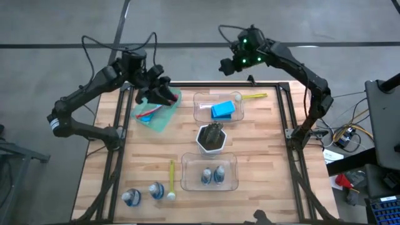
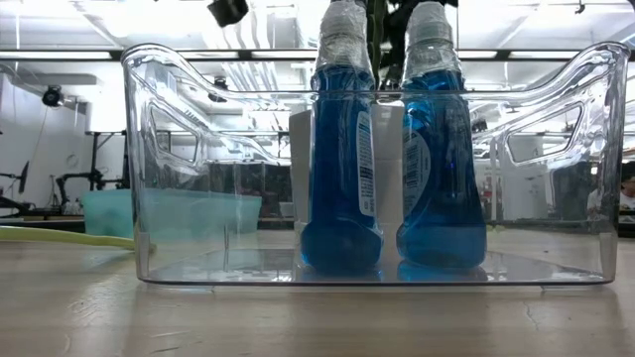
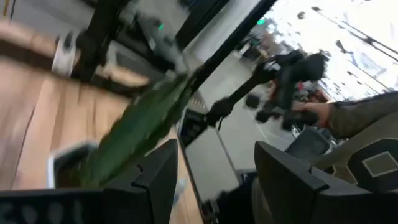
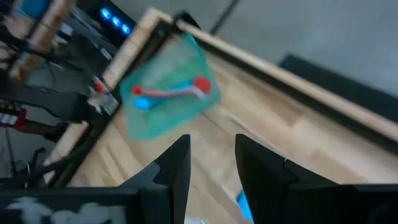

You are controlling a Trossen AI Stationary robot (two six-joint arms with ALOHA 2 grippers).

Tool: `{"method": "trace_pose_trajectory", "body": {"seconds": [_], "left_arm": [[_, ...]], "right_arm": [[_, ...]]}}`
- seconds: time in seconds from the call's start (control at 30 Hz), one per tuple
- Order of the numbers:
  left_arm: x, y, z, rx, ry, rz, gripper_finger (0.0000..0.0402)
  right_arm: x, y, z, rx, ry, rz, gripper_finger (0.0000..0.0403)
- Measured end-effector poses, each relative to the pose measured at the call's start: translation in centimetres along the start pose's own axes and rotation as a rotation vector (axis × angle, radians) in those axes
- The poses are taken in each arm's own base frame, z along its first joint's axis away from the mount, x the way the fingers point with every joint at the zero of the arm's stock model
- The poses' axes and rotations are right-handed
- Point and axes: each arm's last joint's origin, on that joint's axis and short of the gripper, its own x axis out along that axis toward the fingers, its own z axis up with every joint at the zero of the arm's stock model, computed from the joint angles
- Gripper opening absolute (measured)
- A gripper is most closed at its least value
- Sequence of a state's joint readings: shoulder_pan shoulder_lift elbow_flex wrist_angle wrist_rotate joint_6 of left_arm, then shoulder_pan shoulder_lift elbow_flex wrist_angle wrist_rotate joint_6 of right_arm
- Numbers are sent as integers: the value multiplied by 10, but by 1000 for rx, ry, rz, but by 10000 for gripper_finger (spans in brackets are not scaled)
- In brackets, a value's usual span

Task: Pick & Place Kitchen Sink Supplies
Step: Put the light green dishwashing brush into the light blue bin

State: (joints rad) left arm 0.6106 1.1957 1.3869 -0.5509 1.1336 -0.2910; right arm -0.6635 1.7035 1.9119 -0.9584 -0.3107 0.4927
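My left gripper hovers open over the green tray at the far left; nothing is between its fingers. A pink brush and a blue brush lie in that tray. My right gripper is raised beyond the table's far edge, open and holding nothing. A blue sponge lies in the far clear bin, and a yellow brush rests across that bin's rim. Two bottles of blue liquid stand upright in the near clear bin. Two more bottles and a yellow brush are on the table at the near left.
A white hexagonal pot with a dark plant stands mid-table between the two bins. A black frame runs along the table's edges. Bare wood lies at the right. A person's hand shows beyond the table.
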Motion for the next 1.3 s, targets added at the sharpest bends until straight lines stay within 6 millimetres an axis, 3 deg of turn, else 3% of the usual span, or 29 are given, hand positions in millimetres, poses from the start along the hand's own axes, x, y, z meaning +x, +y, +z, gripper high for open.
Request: {"method": "trace_pose_trajectory", "body": {"seconds": [0.2,0.43,0.57,0.73,1.07,1.3], "left_arm": [[2,4,-22,-264,113,67,204],[12,-1,-55,-618,293,387,204],[24,-3,-65,-780,307,551,204],[47,0,-83,-928,282,690,204],[85,-2,-139,-1178,366,888,204],[120,18,-165,-1211,287,851,204]], "right_arm": [[-31,26,14,-106,-115,73,123],[-62,54,18,-281,-213,146,123],[-74,64,18,-358,-252,168,123],[-84,68,18,-410,-273,170,123],[-92,64,1,-507,-152,124,123],[-94,66,-5,-536,-118,126,123]]}}
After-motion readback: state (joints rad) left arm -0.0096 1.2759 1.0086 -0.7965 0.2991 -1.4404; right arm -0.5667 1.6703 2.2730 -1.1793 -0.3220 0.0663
